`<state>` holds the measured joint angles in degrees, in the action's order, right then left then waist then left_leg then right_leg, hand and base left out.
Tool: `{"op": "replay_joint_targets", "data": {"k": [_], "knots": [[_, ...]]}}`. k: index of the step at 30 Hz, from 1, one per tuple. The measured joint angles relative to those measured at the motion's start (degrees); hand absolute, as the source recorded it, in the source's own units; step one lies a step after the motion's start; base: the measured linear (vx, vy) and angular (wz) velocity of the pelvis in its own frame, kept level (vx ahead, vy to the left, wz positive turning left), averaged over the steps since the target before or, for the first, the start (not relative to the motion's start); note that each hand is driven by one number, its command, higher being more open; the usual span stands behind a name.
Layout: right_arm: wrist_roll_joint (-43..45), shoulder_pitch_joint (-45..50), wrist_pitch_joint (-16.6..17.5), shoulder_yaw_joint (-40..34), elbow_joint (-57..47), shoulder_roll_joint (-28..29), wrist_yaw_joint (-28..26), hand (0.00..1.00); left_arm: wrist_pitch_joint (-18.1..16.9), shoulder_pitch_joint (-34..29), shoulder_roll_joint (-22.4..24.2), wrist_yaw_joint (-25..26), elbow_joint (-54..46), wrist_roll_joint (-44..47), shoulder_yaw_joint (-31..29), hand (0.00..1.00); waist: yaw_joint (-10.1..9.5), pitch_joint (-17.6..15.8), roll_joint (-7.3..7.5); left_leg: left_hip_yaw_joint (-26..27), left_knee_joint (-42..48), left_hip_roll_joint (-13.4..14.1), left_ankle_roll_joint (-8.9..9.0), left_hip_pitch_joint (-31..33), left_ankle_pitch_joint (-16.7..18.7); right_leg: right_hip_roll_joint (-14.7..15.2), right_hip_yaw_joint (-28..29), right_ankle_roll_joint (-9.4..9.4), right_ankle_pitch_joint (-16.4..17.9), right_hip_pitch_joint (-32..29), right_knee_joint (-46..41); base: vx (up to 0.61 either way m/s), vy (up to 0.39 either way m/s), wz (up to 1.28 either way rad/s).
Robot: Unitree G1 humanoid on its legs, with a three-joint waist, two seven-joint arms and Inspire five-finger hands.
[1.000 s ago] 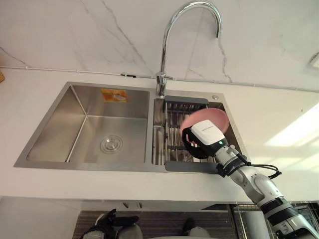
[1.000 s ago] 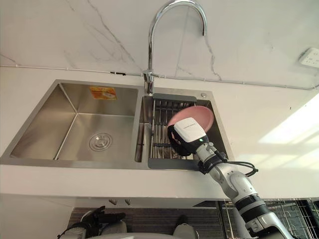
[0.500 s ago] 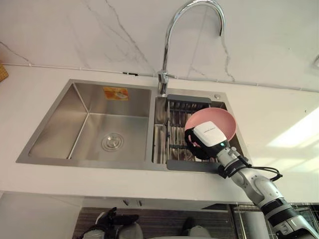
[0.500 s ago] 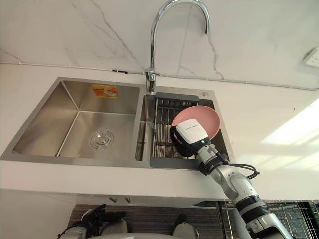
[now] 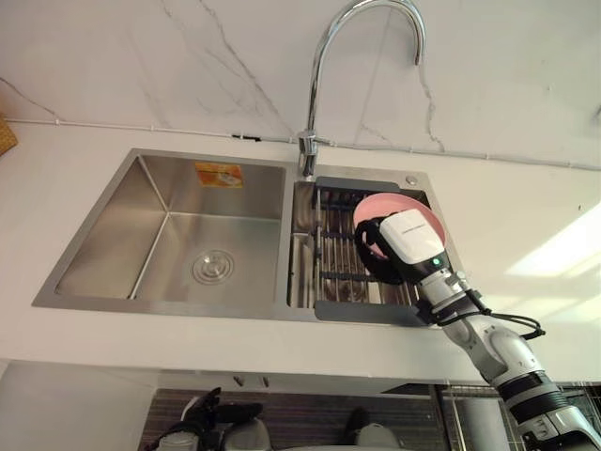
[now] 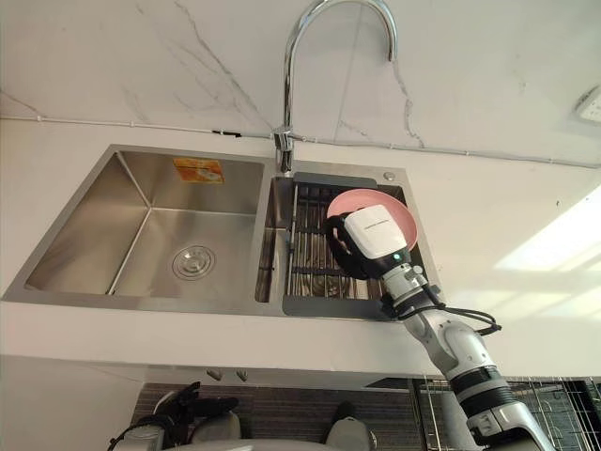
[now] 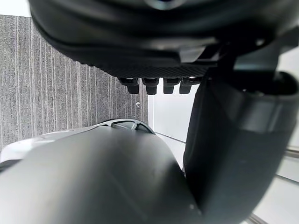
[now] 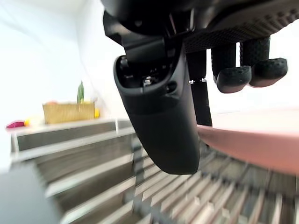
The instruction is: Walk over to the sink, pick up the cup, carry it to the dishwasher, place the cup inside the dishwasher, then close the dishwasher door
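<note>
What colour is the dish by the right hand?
The dish is pink; left eye view shows it best.

- The white counter is carrying a steel two-basin sink set into it.
- A curved tap is standing at the sink's far edge.
- A slatted rack is sitting in the right basin.

Pink dish; steel-grey sink with an orange-yellow sticker; white counter; white wall veined grey; chrome tap.
</note>
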<state>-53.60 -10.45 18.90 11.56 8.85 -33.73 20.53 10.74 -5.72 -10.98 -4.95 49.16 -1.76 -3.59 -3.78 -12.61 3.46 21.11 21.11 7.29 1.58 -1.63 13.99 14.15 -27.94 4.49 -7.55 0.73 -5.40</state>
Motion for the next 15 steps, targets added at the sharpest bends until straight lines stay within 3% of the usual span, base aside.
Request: {"op": "replay_joint_targets", "data": {"k": [8, 15], "knots": [[0.59, -0.02, 4.80, -2.48, -5.41, 0.00, 3.14, 0.00, -0.02, -0.01, 0.03, 0.05, 0.02, -0.14, 0.00, 1.00, 0.00, -0.01, 0.02, 0.01, -0.22, -0.31, -0.24, -0.29, -0.10, 0.22, 0.11, 0.20, 0.22, -0.07, -0.31, 0.00, 0.000, 0.00], [0.60, -0.02, 5.57, -2.47, -6.80, 0.07, 2.84, 0.00, -0.37, -0.04, 0.07, 0.07, 0.13, -0.43, 0.00, 1.00, -0.01, -0.02, 0.02, 0.01, -0.35, -0.60, -0.28, -0.47, -0.04, 0.70, 0.21, 0.39, 0.38, -0.09, -0.79, 0.00, 0.000, 0.00]]}}
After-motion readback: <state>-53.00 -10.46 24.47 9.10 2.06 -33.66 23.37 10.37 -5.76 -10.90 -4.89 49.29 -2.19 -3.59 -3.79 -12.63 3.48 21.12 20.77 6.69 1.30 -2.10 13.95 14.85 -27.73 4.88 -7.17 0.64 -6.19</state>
